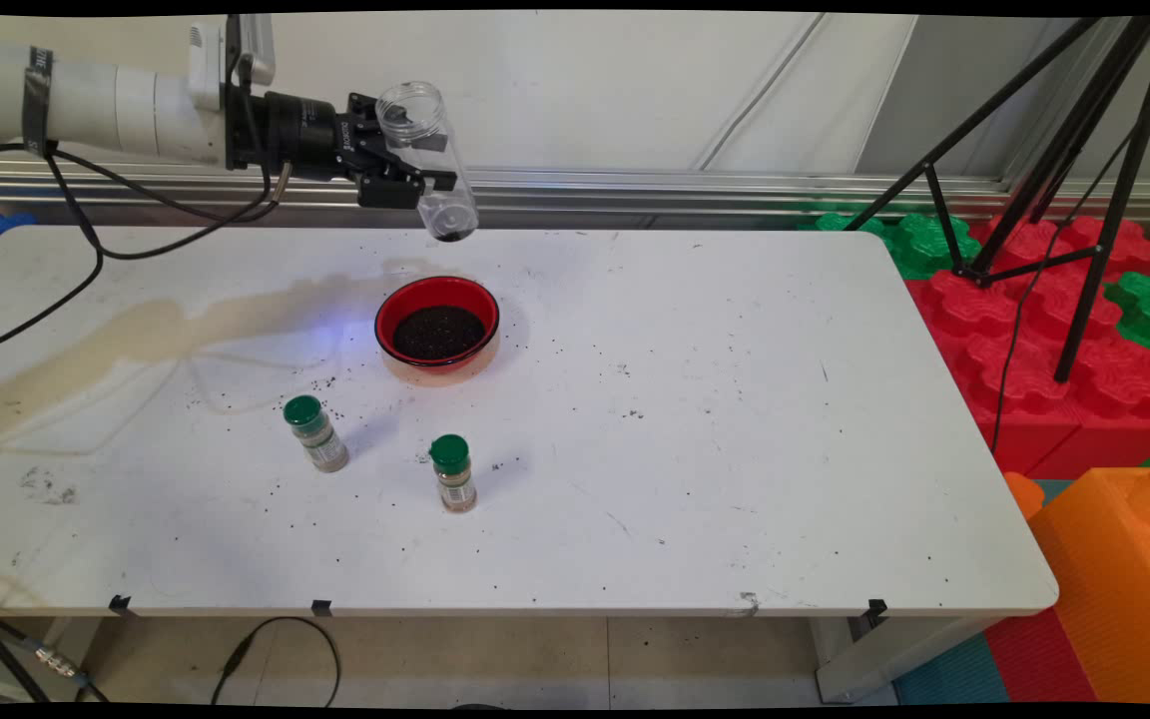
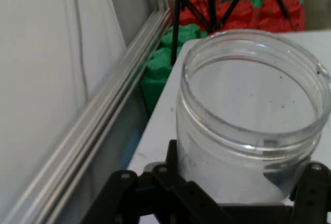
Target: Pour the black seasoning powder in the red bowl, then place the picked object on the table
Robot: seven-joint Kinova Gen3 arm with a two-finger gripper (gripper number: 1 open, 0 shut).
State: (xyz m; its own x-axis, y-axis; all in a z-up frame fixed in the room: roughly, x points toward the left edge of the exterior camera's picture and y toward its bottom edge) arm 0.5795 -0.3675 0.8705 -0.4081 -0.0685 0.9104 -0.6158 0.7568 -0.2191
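Gripper (image 1: 400, 150) is clamped on a clear plastic jar (image 1: 429, 160), one finger on each side of the body about mid-height. The hand view confirms it: the black linkage wraps the jar (image 2: 253, 120) low down, with the gripper (image 2: 240, 193) closed against its wall. The jar is in the air, well clear of the white table (image 1: 735, 399). It's lidless and tilted, with the open threaded mouth up and leaning toward the arm and the base down and away. It's nearly empty, with only a small dark residue in the bottom corner and a few specks on the inside wall. In the main view the base sits over the table's far edge, just behind a red bowl (image 1: 390, 310). The bowl stands on the table and holds a mound of dark granules (image 1: 438, 332). Loose dark grains are scattered on the tabletop around the bowl and further out, and the arm's tan shadow (image 1: 166, 330) runs to the bowl's left. Two small green-capped spice bottles (image 1: 315, 432) (image 1: 453, 472) stand upright on the near side, apart from each other and from the bowl. Off the table there's an aluminium rail (image 1: 635, 185) along the wall, a black tripod (image 1: 1034, 150) at right over red and green foam blocks (image 1: 1034, 330), and an orange block (image 1: 1114, 579) in the near-right corner.
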